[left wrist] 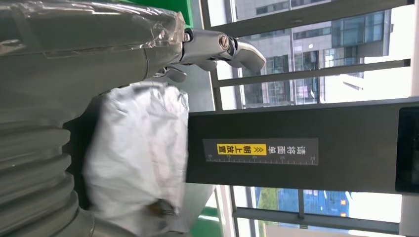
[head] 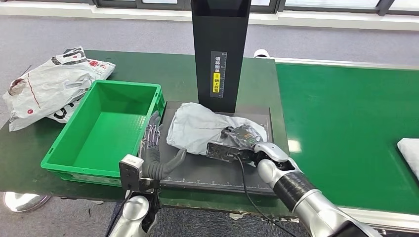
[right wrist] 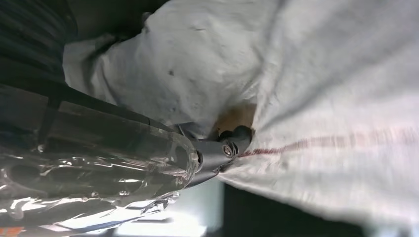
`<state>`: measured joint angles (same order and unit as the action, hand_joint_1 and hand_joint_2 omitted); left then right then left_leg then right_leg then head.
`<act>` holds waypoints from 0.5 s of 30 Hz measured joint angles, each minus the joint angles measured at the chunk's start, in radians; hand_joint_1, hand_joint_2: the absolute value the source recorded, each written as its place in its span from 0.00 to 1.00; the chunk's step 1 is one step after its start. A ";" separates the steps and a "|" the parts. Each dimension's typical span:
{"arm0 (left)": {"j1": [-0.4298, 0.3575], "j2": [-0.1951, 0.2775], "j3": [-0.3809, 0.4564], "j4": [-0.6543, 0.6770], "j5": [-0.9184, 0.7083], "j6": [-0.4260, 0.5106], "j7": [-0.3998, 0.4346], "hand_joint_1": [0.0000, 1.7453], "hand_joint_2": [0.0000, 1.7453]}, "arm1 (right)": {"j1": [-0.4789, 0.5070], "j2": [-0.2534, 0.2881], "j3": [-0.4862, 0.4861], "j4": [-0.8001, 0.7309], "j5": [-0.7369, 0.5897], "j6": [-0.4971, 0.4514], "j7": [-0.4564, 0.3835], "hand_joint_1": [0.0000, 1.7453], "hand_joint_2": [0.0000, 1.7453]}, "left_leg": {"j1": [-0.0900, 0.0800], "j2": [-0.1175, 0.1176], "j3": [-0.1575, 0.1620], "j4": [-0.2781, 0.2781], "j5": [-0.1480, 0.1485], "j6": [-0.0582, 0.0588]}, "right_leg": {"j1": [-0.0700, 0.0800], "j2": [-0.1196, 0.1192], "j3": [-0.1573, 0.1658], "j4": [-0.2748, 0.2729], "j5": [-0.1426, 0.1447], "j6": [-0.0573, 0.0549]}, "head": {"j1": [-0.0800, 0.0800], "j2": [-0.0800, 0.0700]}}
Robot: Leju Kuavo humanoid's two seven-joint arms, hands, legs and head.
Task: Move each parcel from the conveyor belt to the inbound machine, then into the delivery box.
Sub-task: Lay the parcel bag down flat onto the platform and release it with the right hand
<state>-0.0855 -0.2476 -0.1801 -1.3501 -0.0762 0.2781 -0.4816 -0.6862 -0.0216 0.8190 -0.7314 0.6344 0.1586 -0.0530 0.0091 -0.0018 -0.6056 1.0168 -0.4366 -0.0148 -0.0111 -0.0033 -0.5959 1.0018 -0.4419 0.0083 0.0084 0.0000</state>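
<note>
Right hand fingers touching grey parcel — left hand spread, empty

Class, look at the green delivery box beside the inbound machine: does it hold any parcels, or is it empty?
Empty. The head view shows the green delivery box with its bare floor; the grey parcel lies on the machine's dark platform.

Your grey parcel lies crumpled on the inbound machine platform — just in front of its black column. The green delivery box sits beside it. Another white parcel waits on the conveyor belt.
</note>
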 joint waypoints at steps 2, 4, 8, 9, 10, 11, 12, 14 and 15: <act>0.004 0.000 0.005 -0.006 -0.007 0.002 0.000 0.00 1.00 | 0.000 -0.011 -0.040 -0.023 -0.001 -0.044 0.022 0.00 1.00 | 0.000 0.000 0.000 0.000 0.000 0.000 | 0.000 0.000 0.000 0.000 0.000 0.000 | 0.000 0.000; 0.008 0.000 0.011 -0.011 -0.011 0.003 0.000 0.00 1.00 | -0.001 -0.022 -0.086 -0.044 -0.006 -0.068 0.030 0.00 0.50 | 0.000 0.000 0.000 0.000 0.000 0.000 | 0.000 0.000 0.000 0.000 0.000 0.000 | 0.000 0.000; 0.012 0.000 0.016 -0.015 -0.018 0.001 0.000 0.00 1.00 | 0.008 -0.033 -0.191 -0.087 -0.103 -0.051 -0.034 0.00 0.00 | 0.000 0.000 0.000 0.000 0.000 0.000 | 0.000 0.000 0.000 0.000 0.000 0.000 | 0.000 0.000; 0.011 0.000 0.016 -0.014 -0.018 -0.002 -0.001 0.00 1.00 | 0.016 -0.035 -0.219 -0.099 -0.168 -0.006 -0.078 0.00 0.00 | 0.000 0.000 0.000 0.000 0.000 0.000 | 0.000 0.000 -0.001 0.000 0.000 0.000 | 0.000 0.000; 0.009 0.000 0.016 -0.012 -0.019 -0.005 -0.002 0.00 1.00 | 0.025 -0.036 -0.247 -0.111 -0.251 0.057 -0.126 0.00 0.00 | 0.000 0.000 0.000 0.000 0.000 0.000 | 0.000 0.000 -0.001 0.000 0.000 0.000 | 0.000 0.000; 0.005 0.000 0.016 -0.008 -0.018 -0.009 -0.005 0.00 1.00 | 0.035 -0.037 -0.276 -0.119 -0.343 0.130 -0.168 0.00 0.00 | 0.000 0.000 0.000 0.000 0.000 0.000 | 0.000 0.000 -0.001 0.000 0.000 0.000 | 0.000 0.000; 0.001 0.000 0.016 -0.003 -0.017 -0.011 -0.009 0.00 1.00 | 0.044 -0.038 -0.306 -0.124 -0.430 0.198 -0.198 0.00 0.00 | 0.000 0.000 0.000 0.000 0.000 0.000 | 0.000 0.000 -0.001 0.000 0.000 0.000 | 0.000 0.000; -0.006 0.000 0.016 0.007 -0.012 -0.014 -0.015 0.00 1.00 | 0.052 -0.038 -0.367 -0.124 -0.577 0.303 -0.226 0.00 0.00 | 0.000 0.000 -0.001 0.000 0.000 0.000 | 0.000 0.000 -0.001 0.000 0.000 0.000 | 0.000 0.000; -0.009 0.000 0.016 0.010 -0.010 -0.014 -0.018 0.00 1.00 | 0.051 -0.037 -0.395 -0.121 -0.631 0.335 -0.230 0.00 0.00 | 0.000 0.000 -0.001 0.000 0.000 0.000 | 0.000 0.000 -0.001 0.000 0.000 0.000 | 0.000 0.000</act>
<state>-0.0940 -0.2472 -0.1637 -1.3397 -0.0860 0.2640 -0.4994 -0.6349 -0.0590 0.4245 -0.8522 0.0039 0.4936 -0.2834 0.0091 -0.0019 -0.6062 1.0168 -0.4367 -0.0148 -0.0111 -0.0031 -0.5964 1.0016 -0.4419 0.0083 0.0084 0.0000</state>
